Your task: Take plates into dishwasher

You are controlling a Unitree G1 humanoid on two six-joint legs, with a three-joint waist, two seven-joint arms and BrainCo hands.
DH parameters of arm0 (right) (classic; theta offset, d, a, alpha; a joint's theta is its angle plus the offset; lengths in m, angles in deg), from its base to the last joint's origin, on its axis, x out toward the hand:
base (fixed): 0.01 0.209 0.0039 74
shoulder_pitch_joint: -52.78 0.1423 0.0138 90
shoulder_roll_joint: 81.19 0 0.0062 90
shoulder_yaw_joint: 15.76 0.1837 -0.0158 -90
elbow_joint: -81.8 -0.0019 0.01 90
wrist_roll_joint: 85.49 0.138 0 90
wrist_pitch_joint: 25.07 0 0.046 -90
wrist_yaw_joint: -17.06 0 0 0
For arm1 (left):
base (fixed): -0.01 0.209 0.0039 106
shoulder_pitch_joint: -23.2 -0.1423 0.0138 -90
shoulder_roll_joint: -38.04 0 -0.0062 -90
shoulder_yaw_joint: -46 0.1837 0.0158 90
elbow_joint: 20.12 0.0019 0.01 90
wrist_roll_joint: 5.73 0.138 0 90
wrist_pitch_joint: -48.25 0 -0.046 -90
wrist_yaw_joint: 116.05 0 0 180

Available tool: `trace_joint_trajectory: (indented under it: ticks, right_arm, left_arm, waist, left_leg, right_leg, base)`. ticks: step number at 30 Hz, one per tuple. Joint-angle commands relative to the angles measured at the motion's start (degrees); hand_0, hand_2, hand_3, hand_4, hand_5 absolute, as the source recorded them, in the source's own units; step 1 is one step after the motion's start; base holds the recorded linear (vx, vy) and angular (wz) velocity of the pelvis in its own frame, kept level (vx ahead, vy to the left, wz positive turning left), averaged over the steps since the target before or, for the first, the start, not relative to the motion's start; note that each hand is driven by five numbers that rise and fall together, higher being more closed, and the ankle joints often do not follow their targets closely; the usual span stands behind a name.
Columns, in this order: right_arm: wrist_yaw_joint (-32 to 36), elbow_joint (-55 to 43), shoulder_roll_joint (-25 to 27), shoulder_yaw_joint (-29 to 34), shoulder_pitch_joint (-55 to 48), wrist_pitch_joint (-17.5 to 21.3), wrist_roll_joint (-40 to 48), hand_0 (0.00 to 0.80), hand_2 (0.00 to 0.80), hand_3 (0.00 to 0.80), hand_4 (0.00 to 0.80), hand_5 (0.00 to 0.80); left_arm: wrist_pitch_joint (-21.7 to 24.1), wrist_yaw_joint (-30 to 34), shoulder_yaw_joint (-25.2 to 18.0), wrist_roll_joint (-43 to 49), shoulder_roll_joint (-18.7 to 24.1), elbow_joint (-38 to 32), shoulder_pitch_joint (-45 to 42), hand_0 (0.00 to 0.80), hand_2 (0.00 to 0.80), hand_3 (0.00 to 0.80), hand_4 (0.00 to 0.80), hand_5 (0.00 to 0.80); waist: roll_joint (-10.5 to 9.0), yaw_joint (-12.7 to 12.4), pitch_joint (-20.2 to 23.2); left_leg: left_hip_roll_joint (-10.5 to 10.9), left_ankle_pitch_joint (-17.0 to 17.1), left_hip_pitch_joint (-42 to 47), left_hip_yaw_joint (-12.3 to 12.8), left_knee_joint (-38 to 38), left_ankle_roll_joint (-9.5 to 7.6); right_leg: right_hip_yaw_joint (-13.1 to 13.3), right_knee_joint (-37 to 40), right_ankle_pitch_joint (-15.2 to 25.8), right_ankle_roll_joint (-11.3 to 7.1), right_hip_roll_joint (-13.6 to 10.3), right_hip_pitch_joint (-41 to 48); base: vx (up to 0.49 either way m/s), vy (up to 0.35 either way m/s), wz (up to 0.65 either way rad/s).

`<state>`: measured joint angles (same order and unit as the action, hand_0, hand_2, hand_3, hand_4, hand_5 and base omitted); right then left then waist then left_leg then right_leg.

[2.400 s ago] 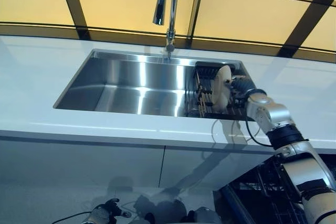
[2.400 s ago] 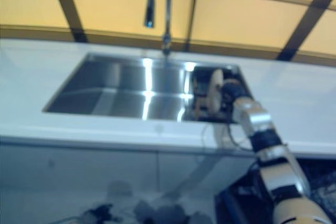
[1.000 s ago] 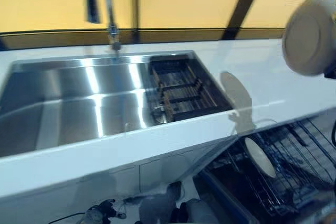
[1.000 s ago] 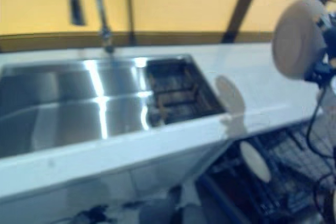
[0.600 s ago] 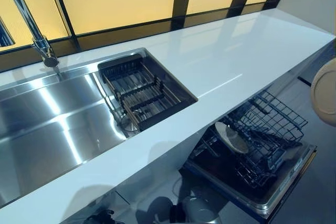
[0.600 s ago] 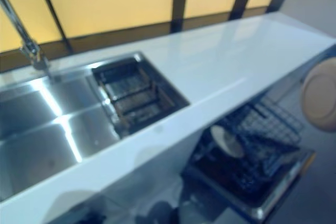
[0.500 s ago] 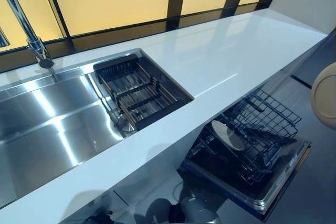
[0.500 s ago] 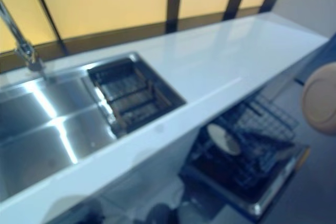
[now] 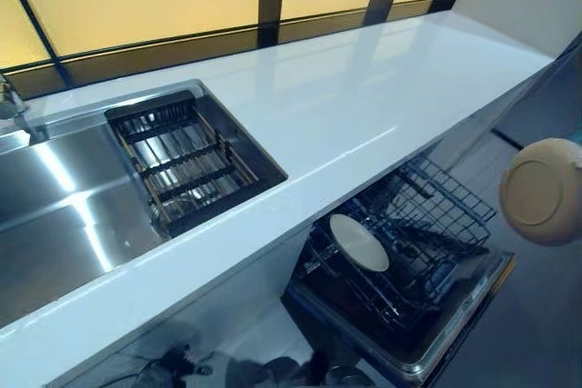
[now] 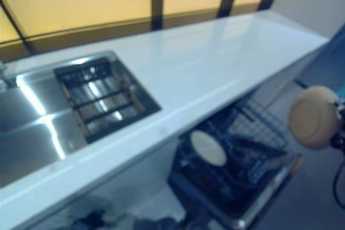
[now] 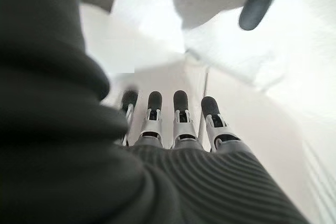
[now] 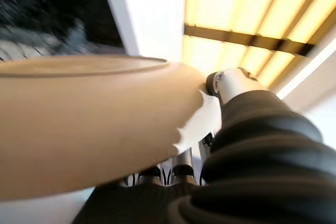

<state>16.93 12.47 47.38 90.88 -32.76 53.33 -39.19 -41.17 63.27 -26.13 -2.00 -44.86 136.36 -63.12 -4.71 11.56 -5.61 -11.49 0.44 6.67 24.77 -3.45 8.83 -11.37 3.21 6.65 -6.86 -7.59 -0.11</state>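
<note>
A beige plate (image 9: pixel 544 192) is held in the air at the right edge of the left eye view, its underside turned toward the camera, well clear of the white countertop (image 9: pixel 346 106) edge. In the right wrist view the right hand (image 12: pixel 223 85) is seen clamped on the plate's rim, thumb over the edge.

The open dishwasher rack (image 9: pixel 409 233) is seen at lower centre-right, below the counter's front edge. 1 pale plate (image 9: pixel 358 243) is stood tilted in its near-left part; the wire rows to its right are seen unoccupied.

A dark drying rack (image 9: pixel 186 159) is set in the sink (image 9: pixel 55 215) at the left.

The left hand (image 11: pixel 178 116) is shown in its own wrist view, fingers straight, nothing held.
</note>
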Motion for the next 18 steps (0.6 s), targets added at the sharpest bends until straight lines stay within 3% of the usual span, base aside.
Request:
trace_joint_trajectory:
  ticks: [1,7,18]
  right_arm:
    - [-0.8,0.1,-0.3,0.3,9.3,2.4,-3.3,0.800,0.800,0.800,0.800,0.800]
    - [-2.7,1.8,-0.9,-5.9,17.9,0.1,-6.7,0.800,0.800,0.800,0.800,0.800]
    - [-3.6,3.0,-0.4,-11.4,24.7,-1.4,-10.5,0.800,0.800,0.800,0.800,0.800]
  left_arm:
    - [2.7,-0.2,-0.7,1.7,1.2,2.4,1.2,0.000,0.000,0.000,0.000,0.000]
    - [5.1,0.0,0.8,0.6,-1.9,1.8,1.5,0.000,0.000,0.000,0.000,0.000]
    - [5.9,-0.4,3.0,-2.9,-3.5,0.5,4.0,0.000,0.000,0.000,0.000,0.000]
  waist:
    - [-0.32,-2.9,-1.3]
    - [1.91,-4.9,-2.9]
    - [4.13,-4.5,-4.8]
  left_leg:
    - [1.7,2.0,-0.9,0.6,-1.1,-4.61]
    - [0.0,4.3,-3.1,-3.8,0.0,-1.98]
    - [-1.9,6.2,-4.8,-4.7,-0.2,-0.04]
  right_leg:
    - [2.4,-5.0,-2.8,-2.13,-1.3,-1.2]
    - [0.8,-6.6,-6.3,1.13,-0.5,-0.6]
    - [-1.4,-9.4,-8.1,2.90,-1.1,-3.4]
  base:
    - [0.014,-0.222,0.11]
    - [-0.072,-0.181,0.14]
    - [-0.067,-0.077,0.10]
